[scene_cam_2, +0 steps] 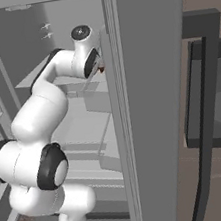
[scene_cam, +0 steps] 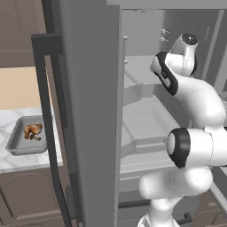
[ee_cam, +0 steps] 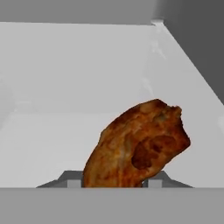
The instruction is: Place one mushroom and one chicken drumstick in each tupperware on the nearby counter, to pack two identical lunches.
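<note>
One chicken drumstick (ee_cam: 138, 144) sits between the gripper (ee_cam: 113, 183) jaws inside the fridge, clenched on it I think; one tupperware (scene_cam: 27, 135) on the counter (scene_cam: 9, 162) already holds its drumstick

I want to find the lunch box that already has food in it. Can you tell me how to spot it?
Look left of the tall grey fridge door to the white marble counter. On it sits a shallow grey rectangular tupperware tray with rounded corners. Inside lie an orange-brown chicken drumstick and a tiny pale mushroom.
</note>
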Robot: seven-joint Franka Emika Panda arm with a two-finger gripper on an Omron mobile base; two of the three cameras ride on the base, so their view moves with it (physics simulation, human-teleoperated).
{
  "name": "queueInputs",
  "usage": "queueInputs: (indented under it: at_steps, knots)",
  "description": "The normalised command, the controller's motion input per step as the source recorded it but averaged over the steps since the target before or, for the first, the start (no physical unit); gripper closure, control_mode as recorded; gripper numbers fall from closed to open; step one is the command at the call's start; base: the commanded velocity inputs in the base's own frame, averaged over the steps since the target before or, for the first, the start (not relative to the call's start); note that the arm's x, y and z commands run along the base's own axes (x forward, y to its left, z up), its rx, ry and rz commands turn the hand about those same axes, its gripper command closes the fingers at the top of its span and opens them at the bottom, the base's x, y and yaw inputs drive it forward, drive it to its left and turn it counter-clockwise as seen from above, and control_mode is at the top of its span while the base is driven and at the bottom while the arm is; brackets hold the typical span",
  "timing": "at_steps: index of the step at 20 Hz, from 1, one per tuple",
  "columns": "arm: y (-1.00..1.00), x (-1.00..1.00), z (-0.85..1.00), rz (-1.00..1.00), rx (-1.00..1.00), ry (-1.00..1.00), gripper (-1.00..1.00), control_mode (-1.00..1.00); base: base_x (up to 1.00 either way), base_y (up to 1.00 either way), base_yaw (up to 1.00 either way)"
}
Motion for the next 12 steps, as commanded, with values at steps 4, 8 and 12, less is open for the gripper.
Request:
queueInputs:
  at_steps: [4, 8, 12]
  knots:
    - [0.18, -1.00, 0.00, 0.03, -0.04, -0.15, 1.00, -1.00, 0.00, 0.00, 0.00]
    - [0.43, -1.00, -0.01, 0.06, -0.07, -0.17, 1.00, -1.00, 0.00, 0.00, 0.00]
    - [0.53, -1.00, -0.01, 0.10, -0.08, -0.20, 1.00, -1.00, 0.00, 0.00, 0.00]
